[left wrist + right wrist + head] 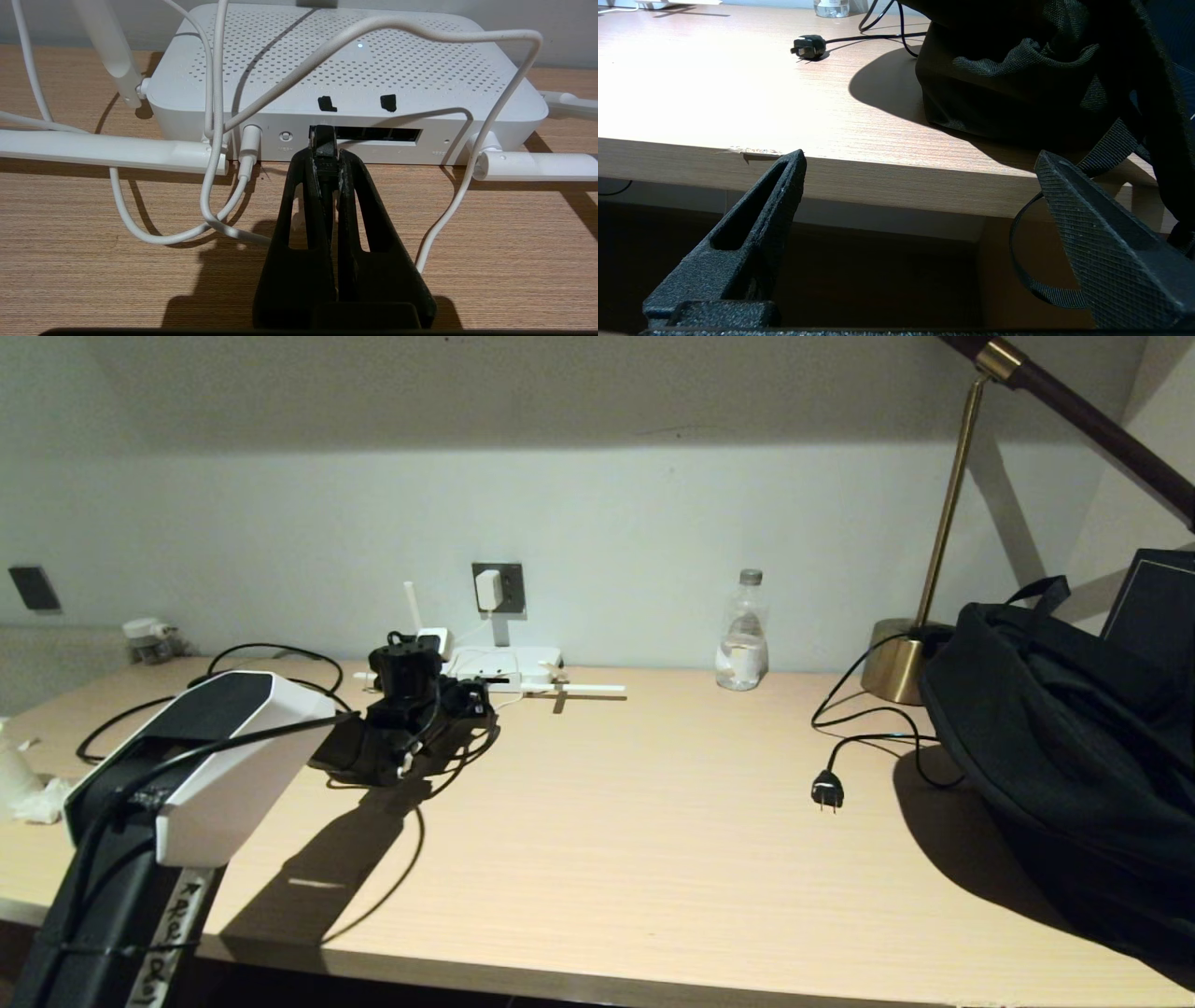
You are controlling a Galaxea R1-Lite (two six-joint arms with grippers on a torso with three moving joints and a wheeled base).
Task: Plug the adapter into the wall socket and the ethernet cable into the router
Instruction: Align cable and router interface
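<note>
The white adapter (487,590) sits in the grey wall socket (510,577), and its thin white cord (495,116) loops over the router. The flat white router (355,70) lies on the desk below the socket, its antennas spread out and its dark port slot (378,135) facing me. My left gripper (324,156) is shut on the ethernet cable's connector (323,140), whose tip is at the left end of that slot. The black ethernet cable (280,650) loops back across the desk. My right gripper (920,156) hangs open and holds nothing, below the desk's front edge.
A water bottle (744,633) and a brass lamp base (894,658) stand by the wall. The lamp's black two-pin plug (827,791) lies loose on the desk. A black backpack (1064,737) fills the right side. A dark plate (34,588) is on the far-left wall.
</note>
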